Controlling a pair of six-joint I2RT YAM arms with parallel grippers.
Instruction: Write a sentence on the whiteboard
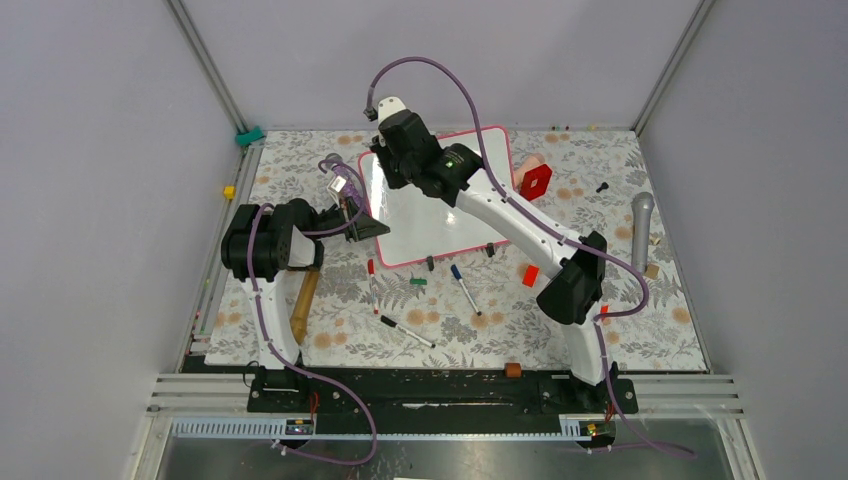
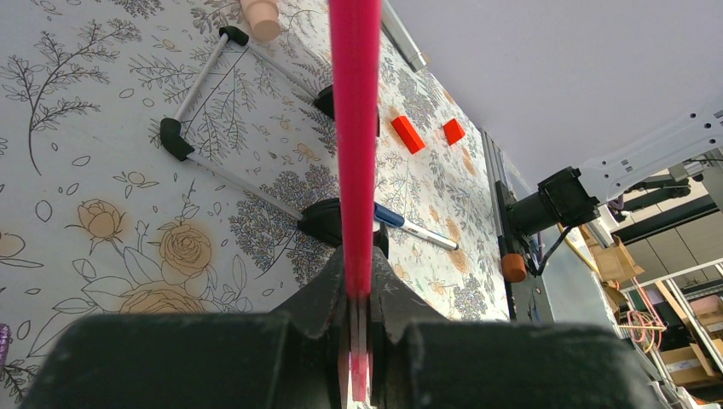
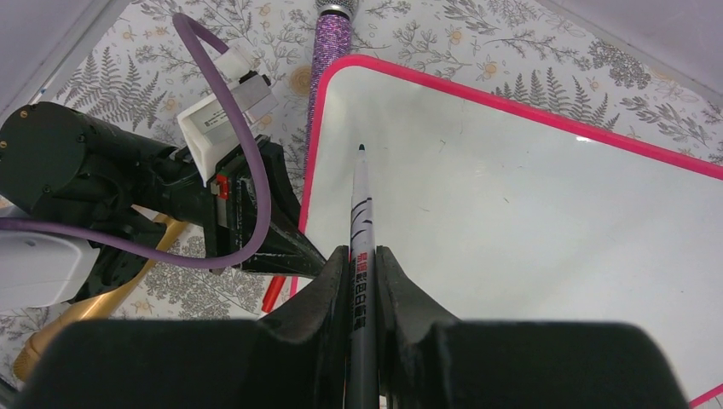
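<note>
The whiteboard (image 1: 440, 225), glossy white with a pink-red frame, lies tilted at the table's middle back. My left gripper (image 1: 362, 228) is shut on its left frame edge; in the left wrist view the pink frame (image 2: 354, 128) runs up from the closed jaws of the left gripper (image 2: 358, 290). Over the board's upper left part, my right gripper (image 1: 392, 165) is shut on a grey marker (image 3: 360, 204), with the right gripper (image 3: 362, 264) pointing it down at the white board surface (image 3: 529, 213). The tip sits near the left frame; contact is unclear. No sentence is in view.
Loose on the floral cloth in front of the board lie a red marker (image 1: 372, 280), a blue-capped marker (image 1: 464, 288), a black marker (image 1: 405, 331) and a green cap (image 1: 417, 282). A red block (image 1: 536, 181) and grey microphone (image 1: 641, 225) sit right; a wooden handle (image 1: 304, 300) lies left.
</note>
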